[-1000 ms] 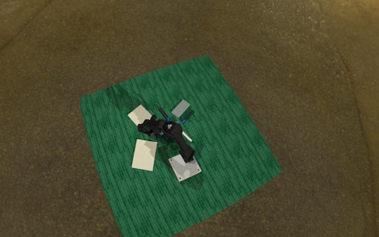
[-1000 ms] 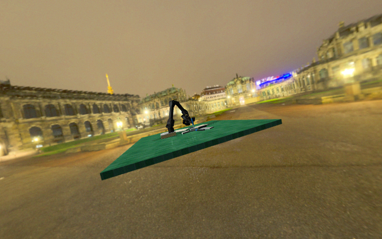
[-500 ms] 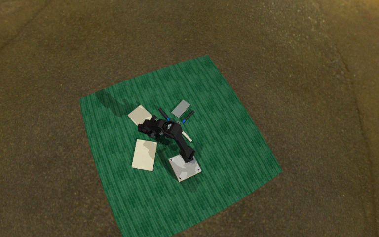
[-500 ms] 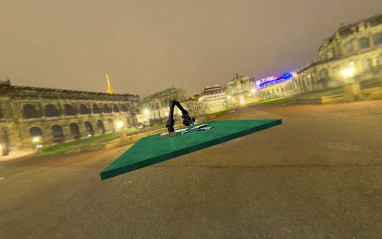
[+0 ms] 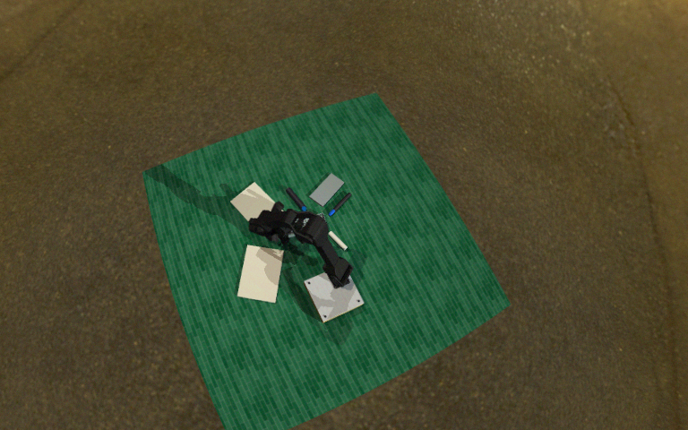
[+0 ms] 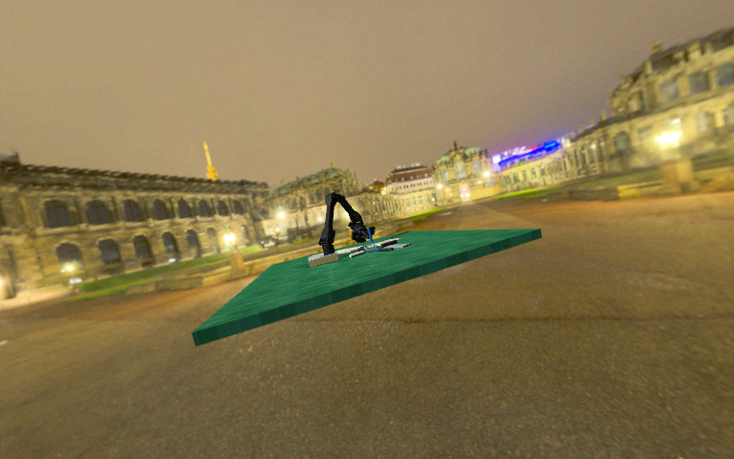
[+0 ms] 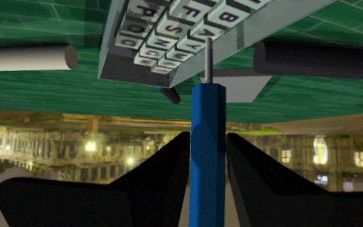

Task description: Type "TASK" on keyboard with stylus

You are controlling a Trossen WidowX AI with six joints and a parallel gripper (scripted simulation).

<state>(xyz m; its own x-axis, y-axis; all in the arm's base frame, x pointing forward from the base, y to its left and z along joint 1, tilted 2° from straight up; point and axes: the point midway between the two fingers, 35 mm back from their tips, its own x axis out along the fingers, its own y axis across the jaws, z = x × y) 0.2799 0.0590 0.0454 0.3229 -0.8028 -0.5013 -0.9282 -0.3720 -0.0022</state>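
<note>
My gripper [image 7: 208,137] is shut on the blue stylus. The stylus [image 7: 208,156] [image 6: 370,233] stands between the fingertips, and its thin grey metal tip points away toward the keyboard. The keyboard [image 7: 134,75] is a grey case with white lettered keys, cut off by the top of the wrist view. The tip's end shows at the lower edge of the A key [image 7: 206,33]; whether it touches the key cannot be told. The S key [image 7: 172,29] is to the left of it. The T and K keys cannot be made out. In the top view the arm mostly hides the keyboard.
A white cylinder [image 5: 338,240] [image 7: 35,58] and two black-and-blue sticks [image 5: 294,197] [image 5: 341,202] lie around the keyboard. A grey block [image 5: 327,189] lies beyond. Two cream panels [image 5: 261,274] [image 5: 252,198] lie on one side. The arm's base plate [image 5: 331,306] is on the green table [image 5: 431,283] [image 6: 303,295].
</note>
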